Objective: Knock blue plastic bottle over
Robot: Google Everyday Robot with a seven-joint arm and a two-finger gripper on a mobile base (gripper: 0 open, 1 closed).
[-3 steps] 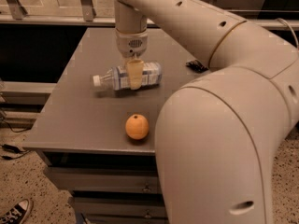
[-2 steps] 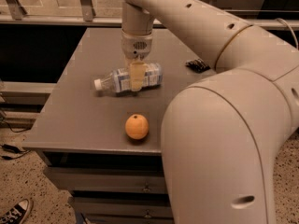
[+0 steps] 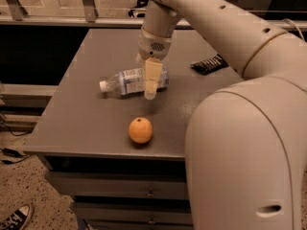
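The blue plastic bottle [image 3: 125, 81] lies on its side on the grey table [image 3: 96, 119], its white cap pointing left. My gripper [image 3: 150, 93] hangs from the wrist just above the bottle's right end, its cream finger [image 3: 152, 78] pointing down in front of the bottle. An orange [image 3: 140, 130] sits on the table nearer the front edge, below the gripper.
A dark flat packet [image 3: 209, 64] lies at the table's right back. My large arm body [image 3: 244, 147] fills the right side of the view. Drawers sit under the tabletop. A railing runs behind the table. A shoe [image 3: 14, 218] is on the floor at lower left.
The gripper has risen slightly and shifted a little right. The bottle stays lying on its side.
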